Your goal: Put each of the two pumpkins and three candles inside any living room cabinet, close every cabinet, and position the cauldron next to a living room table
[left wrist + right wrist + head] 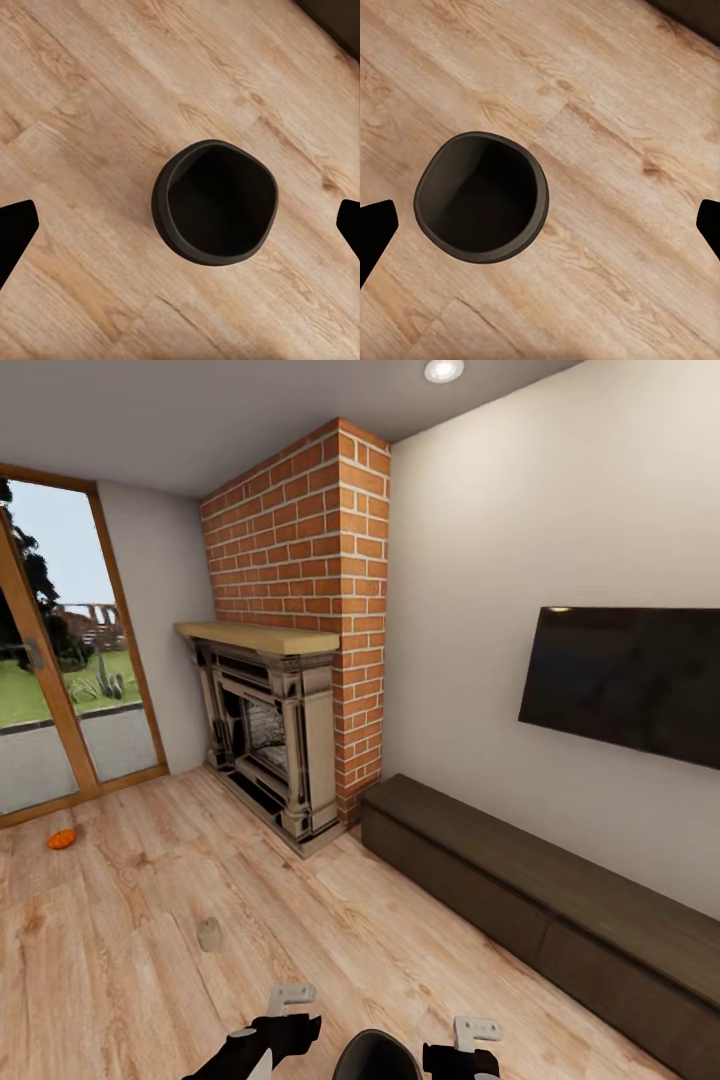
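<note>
A: Item one, cauldron (215,202): where did it stand?

B: Upright on the plank floor (130,960), mouth open and dark inside; in the head view its rim (375,1055) showed at the bottom edge, between the two arms. The left wrist view had it almost centred between the fingertips, the right wrist view (481,196) had it nearer one fingertip. Nothing touched it.

A: Item two, grippers?

B: Left gripper (180,229): fingers spread wide, the dark tips at opposite edges of the picture, holding nothing. Right gripper (540,229): likewise spread, holding nothing. Both hung above the floor over the pot.

A: Item three, other task pieces?

B: One candle (209,934), cream, stubby, upright on the floor ahead of the left arm, well apart from the cauldron. One pumpkin (62,839), orange, on the floor near the glass door (60,690). Cabinet (560,900), long, low, dark brown, along the right-hand wall, fronts flush and shut as far as could be seen.

A: Item four, surroundings?

B: Brick fireplace (290,660) with a pale mantel, just beside the cabinet's far end; a dark television (625,680) on the wall above the cabinet
</note>
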Robot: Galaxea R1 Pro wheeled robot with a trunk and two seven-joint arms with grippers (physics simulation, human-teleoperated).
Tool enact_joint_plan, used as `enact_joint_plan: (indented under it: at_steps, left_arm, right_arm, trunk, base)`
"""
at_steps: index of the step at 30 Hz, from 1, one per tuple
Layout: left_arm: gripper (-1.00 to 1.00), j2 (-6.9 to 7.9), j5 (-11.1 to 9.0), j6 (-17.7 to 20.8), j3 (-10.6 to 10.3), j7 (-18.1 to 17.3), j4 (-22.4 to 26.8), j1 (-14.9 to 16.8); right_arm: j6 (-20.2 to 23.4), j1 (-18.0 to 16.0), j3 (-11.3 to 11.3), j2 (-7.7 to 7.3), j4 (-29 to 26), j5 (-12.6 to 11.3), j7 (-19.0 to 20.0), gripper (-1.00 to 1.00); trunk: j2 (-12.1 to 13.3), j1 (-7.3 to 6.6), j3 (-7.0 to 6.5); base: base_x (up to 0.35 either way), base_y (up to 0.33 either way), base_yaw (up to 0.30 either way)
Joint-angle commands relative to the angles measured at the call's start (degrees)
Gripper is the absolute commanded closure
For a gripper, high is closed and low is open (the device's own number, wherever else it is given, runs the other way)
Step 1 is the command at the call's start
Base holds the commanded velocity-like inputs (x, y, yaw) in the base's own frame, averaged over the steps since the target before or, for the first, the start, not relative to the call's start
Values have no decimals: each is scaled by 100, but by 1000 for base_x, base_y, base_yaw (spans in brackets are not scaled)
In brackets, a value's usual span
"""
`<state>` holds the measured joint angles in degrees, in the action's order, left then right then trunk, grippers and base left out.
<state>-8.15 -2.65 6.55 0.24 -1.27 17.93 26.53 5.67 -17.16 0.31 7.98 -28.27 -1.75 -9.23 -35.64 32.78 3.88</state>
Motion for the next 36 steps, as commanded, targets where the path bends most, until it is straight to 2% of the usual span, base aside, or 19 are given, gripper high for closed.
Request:
enact_joint_plan:
  at_steps: [1,5,12,36]
  left_arm:
    - [-100,-1,-26,30,0,-13,-9,0]
    - [-100,-2,-25,-55,-5,-13,-53,0]
    - [-100,-9,-18,-106,-17,-13,-156,1]
    - [-100,-11,-16,-115,-24,-13,-176,0]
  right_arm:
    - [22,-1,6,0,-12,-18,-20,-100]
    - [-214,0,10,-3,67,-18,-25,-100]
    - [-344,-5,18,0,321,-10,-26,-100]
    - [-374,-2,15,1,330,-18,-27,-100]
  trunk:
    - [-51,25,29]
    - [-212,112,101]
    - [-492,266,227]
    - [-1455,793,658]
  base:
    - [0,0,0]
    - [0,0,0]
    - [0,0,0]
    - [0,0,0]
